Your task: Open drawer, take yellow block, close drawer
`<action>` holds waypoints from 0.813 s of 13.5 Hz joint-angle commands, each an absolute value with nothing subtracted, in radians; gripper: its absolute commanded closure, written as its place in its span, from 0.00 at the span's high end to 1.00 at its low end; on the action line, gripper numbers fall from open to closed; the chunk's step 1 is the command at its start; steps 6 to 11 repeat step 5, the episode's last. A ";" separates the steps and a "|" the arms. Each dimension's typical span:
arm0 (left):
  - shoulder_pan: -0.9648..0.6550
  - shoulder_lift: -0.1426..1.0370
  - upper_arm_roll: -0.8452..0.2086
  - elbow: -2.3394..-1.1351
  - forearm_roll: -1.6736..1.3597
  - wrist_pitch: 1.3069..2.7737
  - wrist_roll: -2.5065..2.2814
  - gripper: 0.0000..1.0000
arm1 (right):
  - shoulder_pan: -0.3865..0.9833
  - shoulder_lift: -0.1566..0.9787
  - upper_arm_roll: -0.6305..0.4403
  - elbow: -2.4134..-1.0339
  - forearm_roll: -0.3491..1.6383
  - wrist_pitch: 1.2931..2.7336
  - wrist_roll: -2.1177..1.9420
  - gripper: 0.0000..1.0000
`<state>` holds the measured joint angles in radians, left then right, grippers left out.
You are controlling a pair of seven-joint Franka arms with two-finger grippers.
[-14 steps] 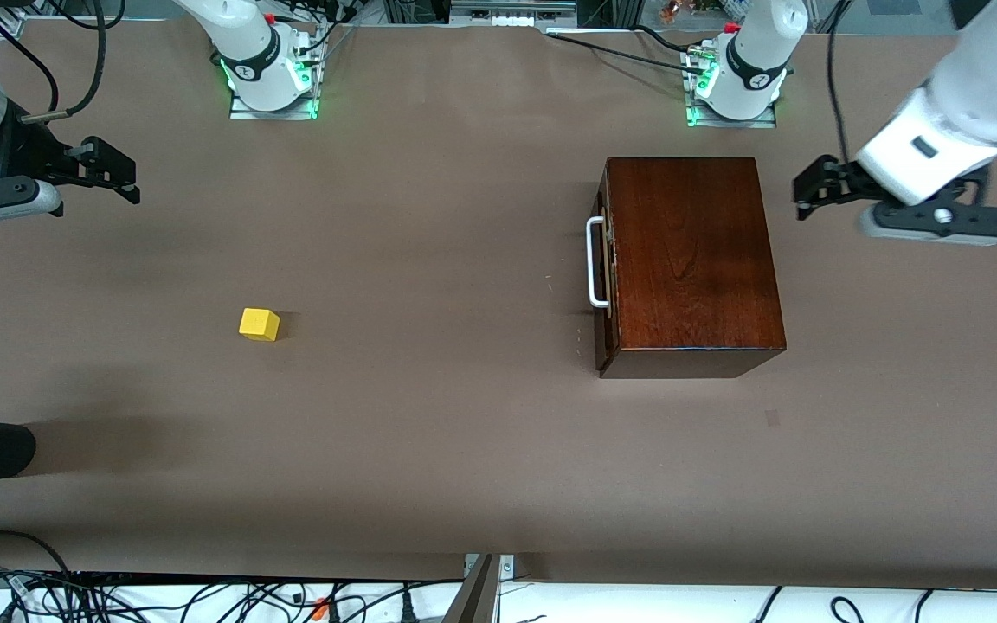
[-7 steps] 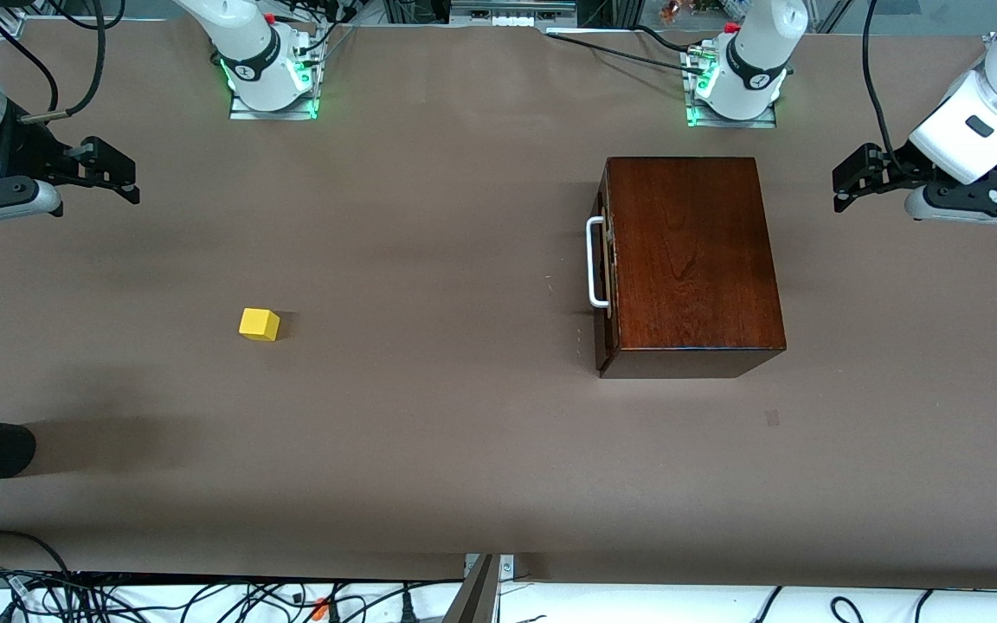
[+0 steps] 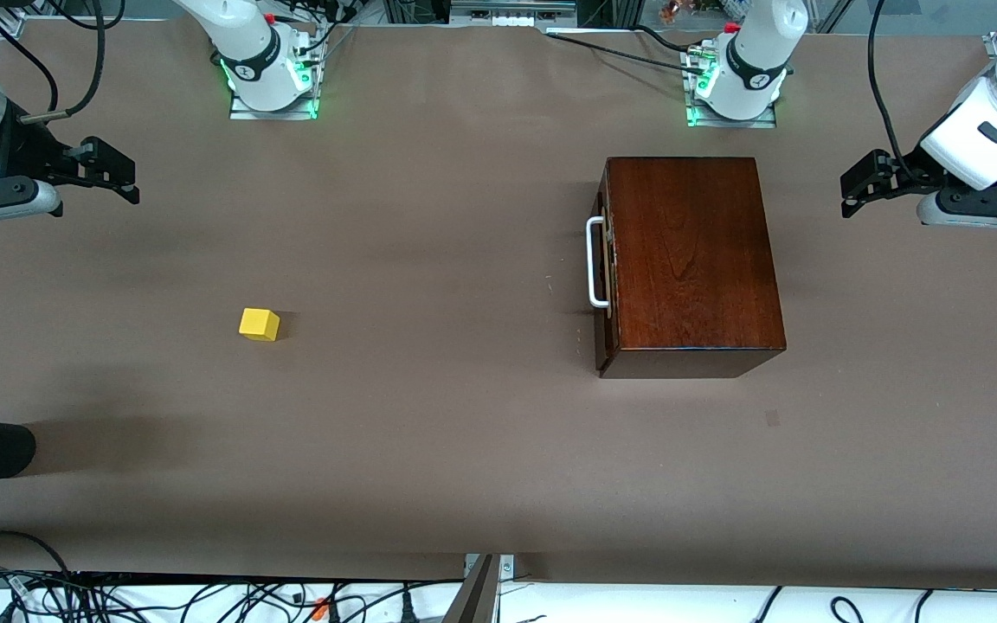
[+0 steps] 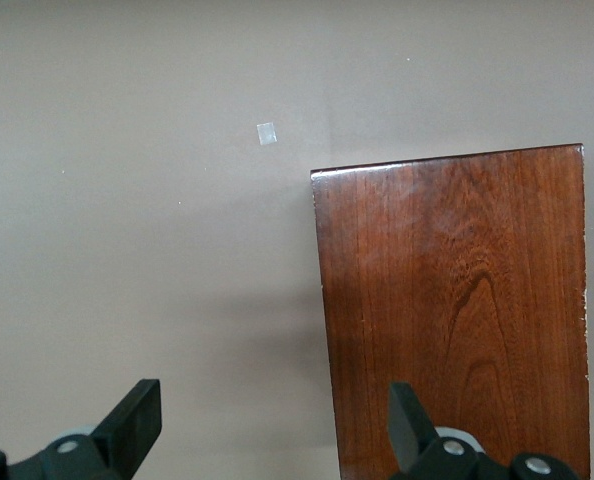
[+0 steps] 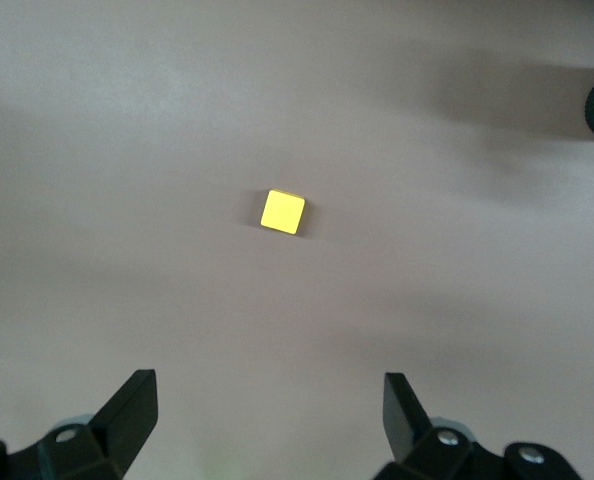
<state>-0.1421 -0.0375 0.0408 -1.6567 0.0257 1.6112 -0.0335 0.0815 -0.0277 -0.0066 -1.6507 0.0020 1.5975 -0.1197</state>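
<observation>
While the drawer [image 3: 607, 264] sits shut and the block [image 3: 259, 324] lies out, the left gripper [image 3: 851, 184] has retreated to upper right, wide; the right gripper [image 3: 109, 171] waits wide, so the task looks done

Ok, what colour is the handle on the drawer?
White; the handle shows best in the front view, against the dark reddish-brown drawer front.

A: Even overhead light is falling on the table [image 3: 429, 450]; soft shadows are pooling toward the right arm's end. Green base lights are glowing.

B: The box [image 3: 689, 260] is catching mild sheen. The yellow block [image 5: 283, 212] is looking slightly soft, overexposed.
</observation>
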 commanded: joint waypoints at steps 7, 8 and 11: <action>-0.132 -0.052 0.032 -1.671 0.002 1.626 -0.028 1.00 | 0.094 -0.040 -0.018 -1.661 -0.003 1.600 -0.107 1.00; -0.132 -0.052 0.032 -1.671 0.002 1.626 -0.028 1.00 | 0.094 -0.040 -0.018 -1.661 -0.003 1.600 -0.107 1.00; -0.132 -0.052 0.032 -1.671 0.002 1.626 -0.028 1.00 | 0.094 -0.040 -0.018 -1.661 -0.003 1.600 -0.107 1.00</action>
